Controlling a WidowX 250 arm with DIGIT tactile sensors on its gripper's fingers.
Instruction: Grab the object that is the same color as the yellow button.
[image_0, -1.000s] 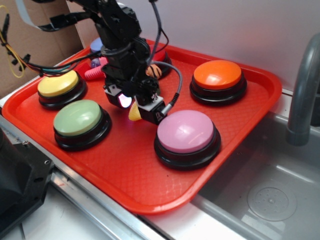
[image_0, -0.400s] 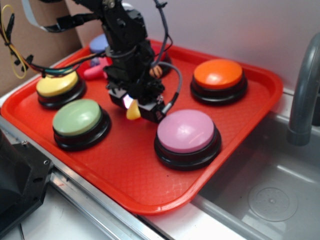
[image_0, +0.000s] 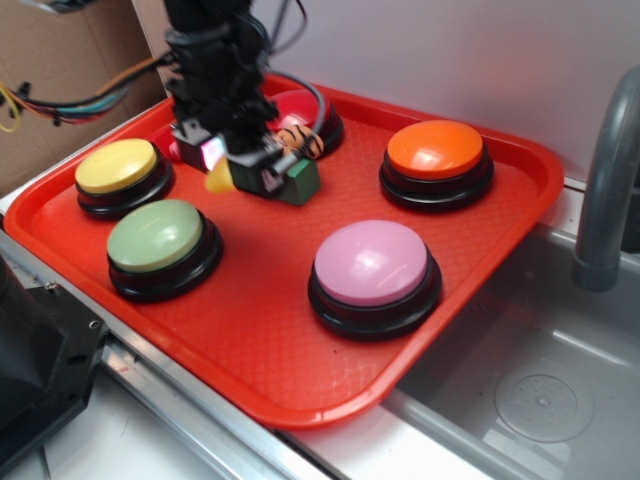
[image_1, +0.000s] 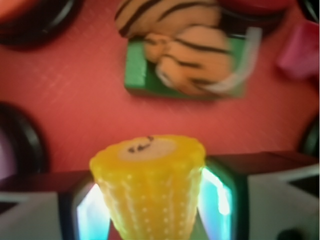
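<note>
Wrist view: gripper (image_1: 150, 200) clamped on the yellow corn cob (image_1: 149, 192), pads touching both its sides, cob held above the red tray (image_1: 65, 100). Beyond it, striped tiger toy (image_1: 185, 50) on a green block (image_1: 137, 75). Exterior: corn cob near yellow button (image_0: 117, 166), just beside green button (image_0: 156, 235).

No readable text, labels, brands or numbers on anything in either view

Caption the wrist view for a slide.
Gripper shut on the yellow toy corn cob, held above the red tray, with the striped tiger toy on a green block beyond.
</note>
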